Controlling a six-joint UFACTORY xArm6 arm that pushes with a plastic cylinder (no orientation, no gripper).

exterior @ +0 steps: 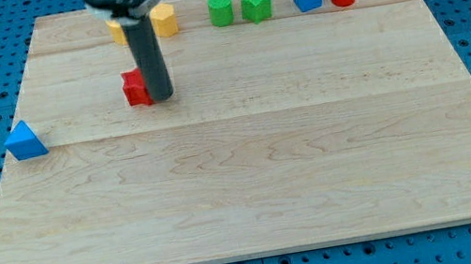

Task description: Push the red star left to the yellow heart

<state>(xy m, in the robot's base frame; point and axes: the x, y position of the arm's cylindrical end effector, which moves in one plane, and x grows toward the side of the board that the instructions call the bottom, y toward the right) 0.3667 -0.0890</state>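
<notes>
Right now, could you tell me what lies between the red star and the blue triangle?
Nothing: the camera view shows bare board between the red star and the blue triangle. My tip sits at the star's right side.

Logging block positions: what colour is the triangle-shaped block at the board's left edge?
Blue; the triangle block shows clearly in the camera view.

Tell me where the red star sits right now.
The red star sits in the board's upper left part, touching my tip on its right side, just below the yellow blocks along the view's top edge.
</notes>
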